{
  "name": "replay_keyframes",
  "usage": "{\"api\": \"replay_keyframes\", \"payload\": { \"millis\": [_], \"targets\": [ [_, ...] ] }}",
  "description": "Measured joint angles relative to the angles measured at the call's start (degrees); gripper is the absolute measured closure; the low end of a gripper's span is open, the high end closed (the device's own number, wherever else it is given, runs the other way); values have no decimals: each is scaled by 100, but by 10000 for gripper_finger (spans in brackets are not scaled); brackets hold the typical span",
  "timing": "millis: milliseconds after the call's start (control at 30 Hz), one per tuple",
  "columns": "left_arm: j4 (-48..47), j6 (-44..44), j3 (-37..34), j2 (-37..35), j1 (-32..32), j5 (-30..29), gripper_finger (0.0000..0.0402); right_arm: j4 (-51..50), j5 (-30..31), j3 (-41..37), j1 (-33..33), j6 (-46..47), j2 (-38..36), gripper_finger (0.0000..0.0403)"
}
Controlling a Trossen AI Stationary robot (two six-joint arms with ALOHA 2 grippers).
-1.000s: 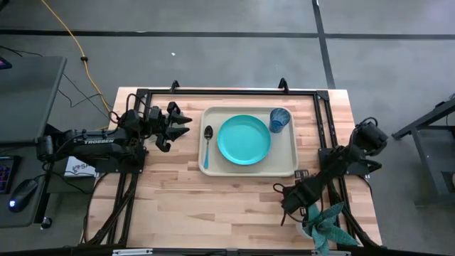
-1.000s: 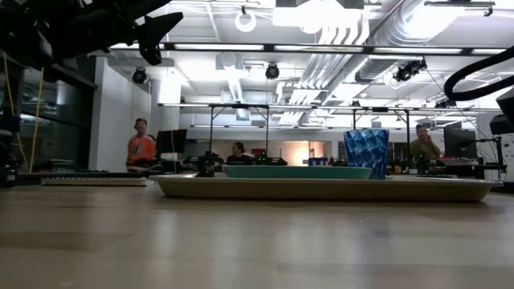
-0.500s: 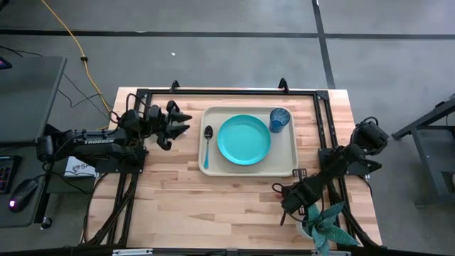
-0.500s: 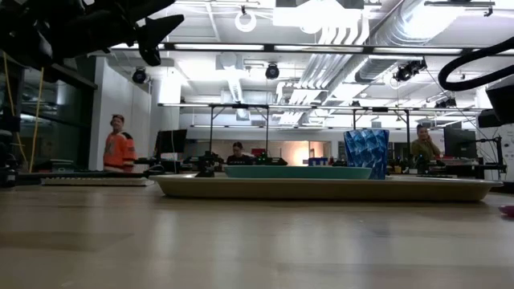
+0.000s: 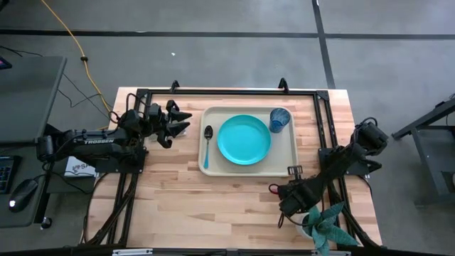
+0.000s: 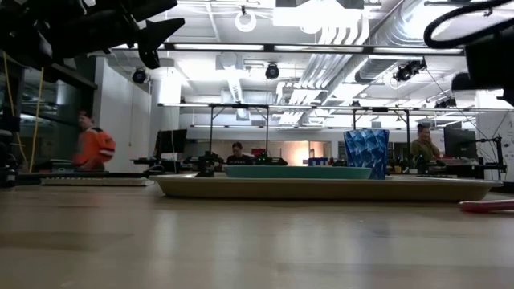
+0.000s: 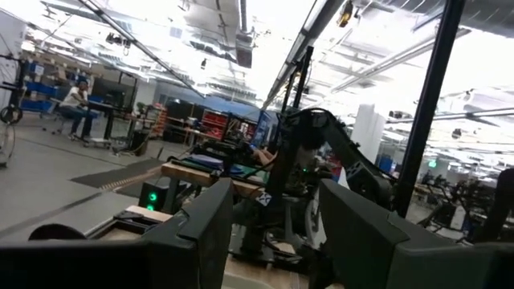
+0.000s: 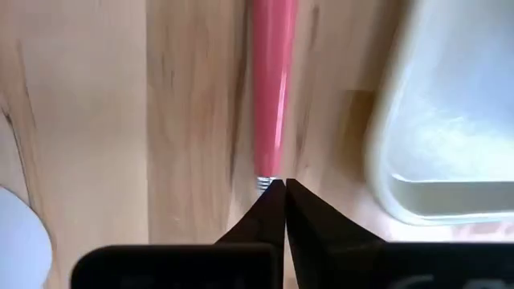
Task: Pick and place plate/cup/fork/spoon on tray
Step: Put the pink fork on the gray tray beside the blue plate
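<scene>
The beige tray (image 5: 284,160) lies in the middle of the table. On it are the turquoise plate (image 5: 244,139), the blue cup (image 5: 279,119) in its far right corner, and the spoon (image 5: 207,146) along its left side. The fork (image 8: 271,96) lies just off the tray's near right corner (image 8: 450,120), its pink handle (image 6: 486,205) low at the right of the low view. My right gripper (image 8: 283,189) is shut at its metal end. My left gripper (image 5: 181,121) hovers open, left of the tray. My right gripper has its shut fingertips at the fork's silver neck (image 8: 265,183), where the metal meets the pink handle. The fingers cover what lies behind that point. They lie along the fork, and the handle runs on from their tips toward the table's left. The handle stays low and about level.
A white pot with a spiky green plant (image 5: 323,224) stands at the near right corner, close behind my right arm. Black frame rails (image 5: 227,92) run along the table's far and side edges. Bare wood (image 5: 206,206) stretches in front of the tray.
My right gripper has edged toward the table's left. The fork's pink handle has come into the low view from the right and now reaches farther in along the tabletop.
</scene>
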Motion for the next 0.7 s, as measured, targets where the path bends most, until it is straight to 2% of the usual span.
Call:
{"api": "replay_keyframes", "payload": {
  "millis": [133,267,367,600,700],
  "targets": [
    [0,-119,0,0,0,0,234,-8,102,206,-1,-65,-7,403],
    [-6,-118,0,2,0,2,234,-47,-201,164,-1,188,-13,399],
    [-9,-118,0,2,0,2,234,-78,-441,81,-1,508,-13,398],
    [-20,-119,0,2,0,2,234,-198,-409,-156,153,1197,-22,396],
    [-25,-119,0,2,0,1,234,-345,-416,-241,262,1563,-24,376]
  ]
}}
